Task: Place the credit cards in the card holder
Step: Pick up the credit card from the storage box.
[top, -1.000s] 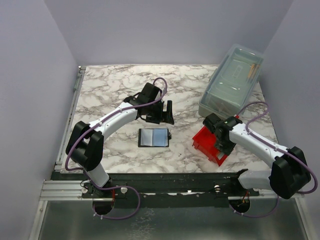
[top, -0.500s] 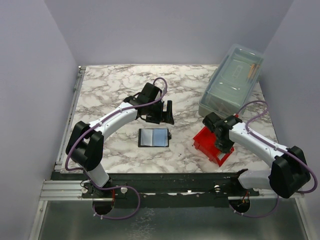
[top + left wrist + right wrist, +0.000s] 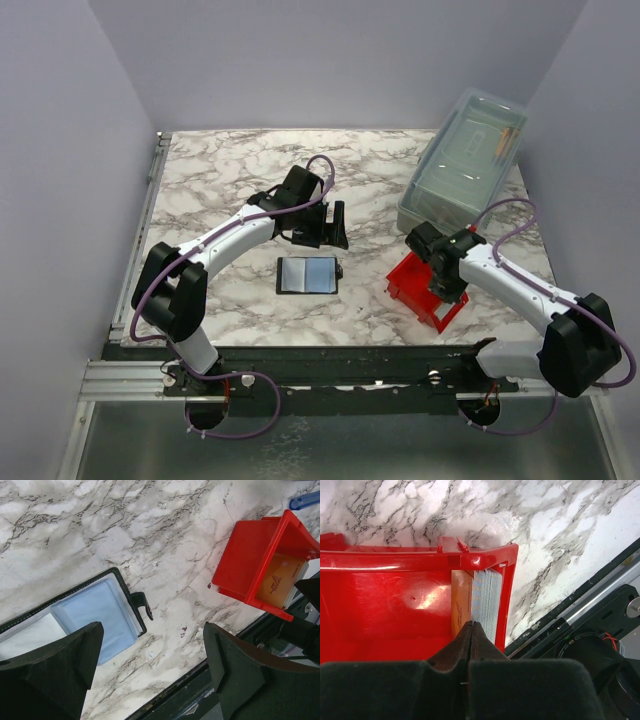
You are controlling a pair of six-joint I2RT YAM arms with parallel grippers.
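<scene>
The card holder (image 3: 307,274) lies open on the marble, black with a pale blue inner panel (image 3: 90,615). My left gripper (image 3: 320,230) hovers just behind it, open and empty (image 3: 152,630). The credit cards (image 3: 462,597) stand on edge as a stack against the right wall of the red bin (image 3: 395,595); the front one is orange-gold (image 3: 280,577). My right gripper (image 3: 471,624) reaches into the red bin (image 3: 410,282) and is shut, its tips pinched on the top edge of the front card. The right gripper (image 3: 443,283) partly hides the cards in the top view.
A clear lidded box (image 3: 465,165) stands at the back right, just behind the bin. The table's black front rail (image 3: 580,610) runs close to the bin's right side. Purple cables loop over both arms.
My right gripper has shut inside the red bin at the card stack. The left arm and card holder have not moved; the bin has shifted slightly to the right.
</scene>
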